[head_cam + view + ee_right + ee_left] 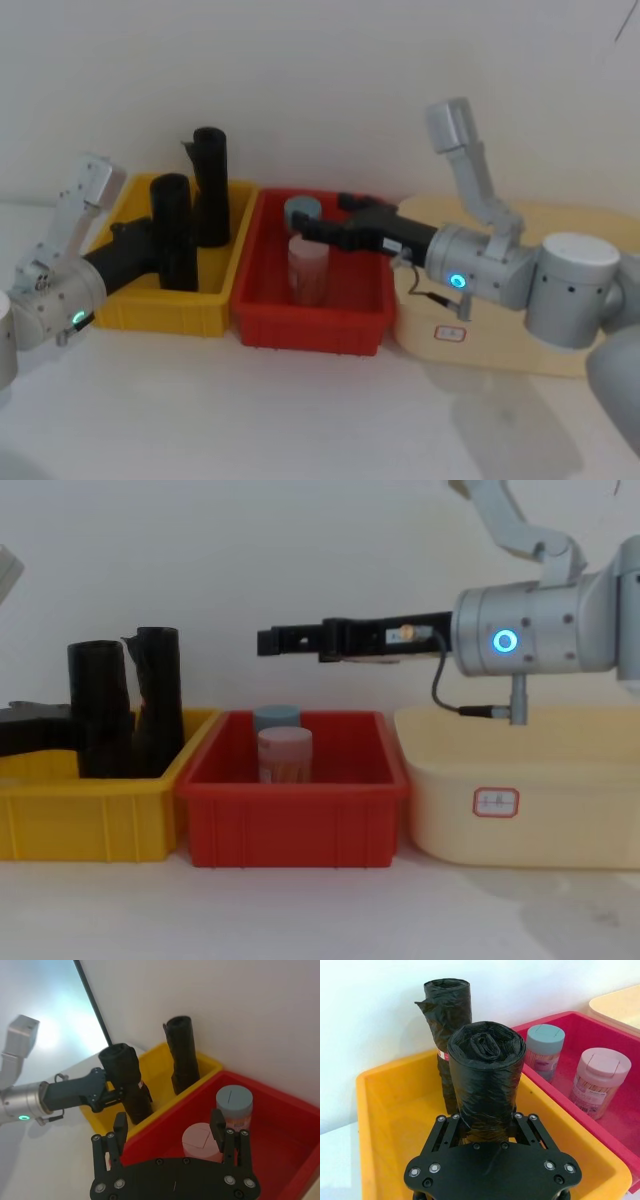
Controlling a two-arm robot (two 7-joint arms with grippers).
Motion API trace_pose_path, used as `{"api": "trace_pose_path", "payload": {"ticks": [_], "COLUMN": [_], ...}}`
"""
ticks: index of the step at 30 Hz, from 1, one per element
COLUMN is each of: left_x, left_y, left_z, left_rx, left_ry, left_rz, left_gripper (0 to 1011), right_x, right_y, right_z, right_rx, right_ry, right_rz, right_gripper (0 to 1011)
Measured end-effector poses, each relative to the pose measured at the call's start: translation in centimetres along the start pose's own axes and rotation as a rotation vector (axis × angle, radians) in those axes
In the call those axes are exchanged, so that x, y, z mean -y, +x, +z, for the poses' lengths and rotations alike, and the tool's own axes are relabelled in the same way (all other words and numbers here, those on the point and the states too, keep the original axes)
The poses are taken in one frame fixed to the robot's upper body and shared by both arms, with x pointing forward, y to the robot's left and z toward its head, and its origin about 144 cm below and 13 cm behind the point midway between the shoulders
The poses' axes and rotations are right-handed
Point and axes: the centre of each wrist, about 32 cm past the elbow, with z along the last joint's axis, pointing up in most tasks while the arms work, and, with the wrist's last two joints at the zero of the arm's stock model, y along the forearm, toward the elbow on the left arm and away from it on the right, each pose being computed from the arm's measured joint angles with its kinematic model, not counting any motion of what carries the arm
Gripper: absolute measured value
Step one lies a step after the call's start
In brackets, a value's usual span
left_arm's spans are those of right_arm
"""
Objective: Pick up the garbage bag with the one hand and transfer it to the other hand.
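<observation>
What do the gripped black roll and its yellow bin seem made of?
The garbage bag, in the left gripper: thin plastic film, glossy, creased, wound layers showing on top. The yellow bin: probably rigid moulded plastic, smooth, faintly shiny. The right gripper hovers open over the red bin.

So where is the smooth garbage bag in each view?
Head: garbage bag left of centre, in the yellow bin.
Left wrist: garbage bag central, between left gripper fingers.
Right wrist: garbage bag gripped in yellow bin.
Chest: garbage bag far left.
Landmark: yellow bin.
</observation>
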Motion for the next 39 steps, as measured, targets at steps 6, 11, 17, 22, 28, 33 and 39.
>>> {"api": "trace_pose_path", "payload": {"ticks": [6,11,17,22,28,33,39], "left_x": [0.0,0.0,0.0,0.0,0.0,0.0,0.0], "left_y": [0.0,0.0,0.0,0.0,0.0,0.0,0.0], "left_z": [0.0,0.0,0.0,0.0,0.0,0.0,0.0], "left_rx": [0.0,0.0,0.0,0.0,0.0,0.0,0.0], "left_ry": [0.0,0.0,0.0,0.0,0.0,0.0,0.0], "left_rz": [0.0,0.0,0.0,0.0,0.0,0.0,0.0], "left_gripper": [396,396,396,396,394,394,394], "right_x": [-1.5,-2.8,-3.9,-4.7,-5.3,-5.5,-5.6], "right_y": [0.6,1.1,1.6,2.0,2.6,3.0,3.5], "right_z": [-0.1,-0.1,-0.2,-0.3,-0.3,-0.5,-0.6], "right_rx": [-0.005,0.0,0.007,0.012,0.023,0.028,0.034], "right_ry": [-0.042,-0.079,-0.116,-0.141,-0.166,-0.183,-0.198], "right_rz": [-0.005,-0.008,-0.011,-0.017,-0.025,-0.035,-0.044], "right_gripper": [1000,999,1000,1000,1000,1000,1000]}}
